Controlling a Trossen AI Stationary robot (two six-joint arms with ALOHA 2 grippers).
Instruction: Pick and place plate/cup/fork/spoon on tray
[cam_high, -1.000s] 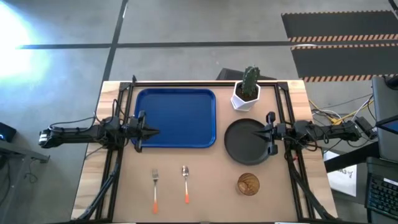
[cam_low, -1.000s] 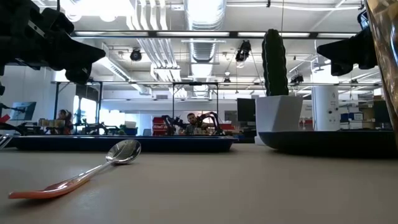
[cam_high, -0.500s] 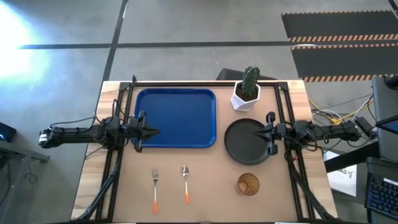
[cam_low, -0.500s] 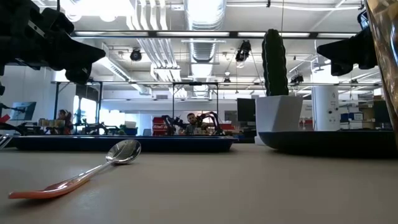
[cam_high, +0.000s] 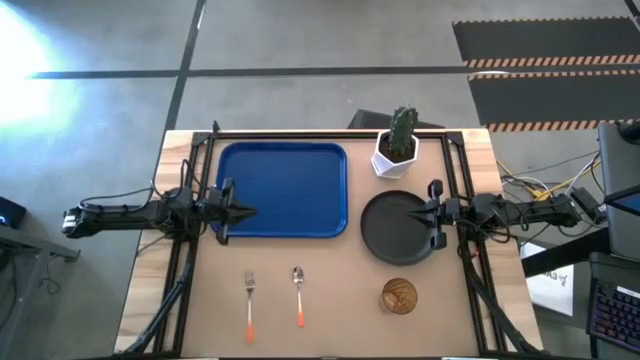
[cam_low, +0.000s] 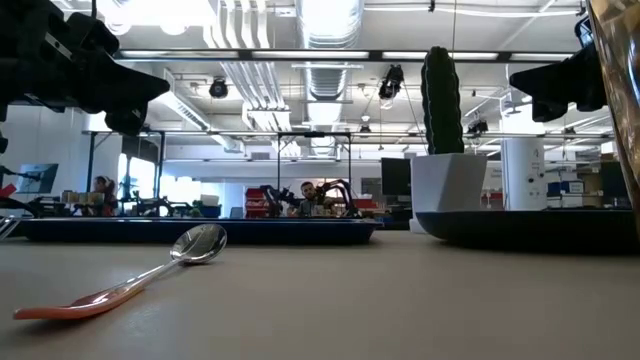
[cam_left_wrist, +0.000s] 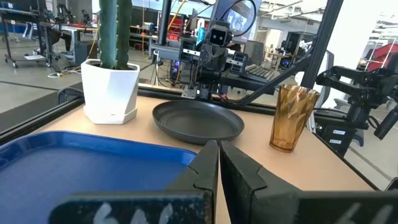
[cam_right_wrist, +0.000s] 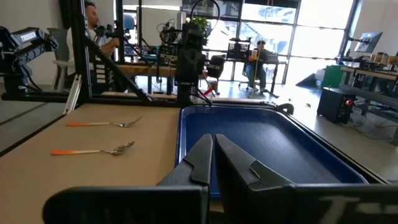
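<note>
The blue tray (cam_high: 283, 190) lies at the table's far left. The black plate (cam_high: 397, 228) lies right of it, the amber cup (cam_high: 399, 296) near the front edge. The fork (cam_high: 249, 303) and the spoon (cam_high: 298, 294) lie side by side at the front, handles toward the near edge. My left gripper (cam_high: 250, 211) is shut, hovering over the tray's left part; its fingers show in the left wrist view (cam_left_wrist: 219, 163). My right gripper (cam_high: 412, 213) is shut, hovering over the plate's right part; it also shows in its wrist view (cam_right_wrist: 213, 155).
A white faceted pot with a green cactus (cam_high: 398, 146) stands at the far edge, just behind the plate. Dark frame rails (cam_high: 190, 180) run along both table sides. People sit in the room beyond the table (cam_right_wrist: 258, 59).
</note>
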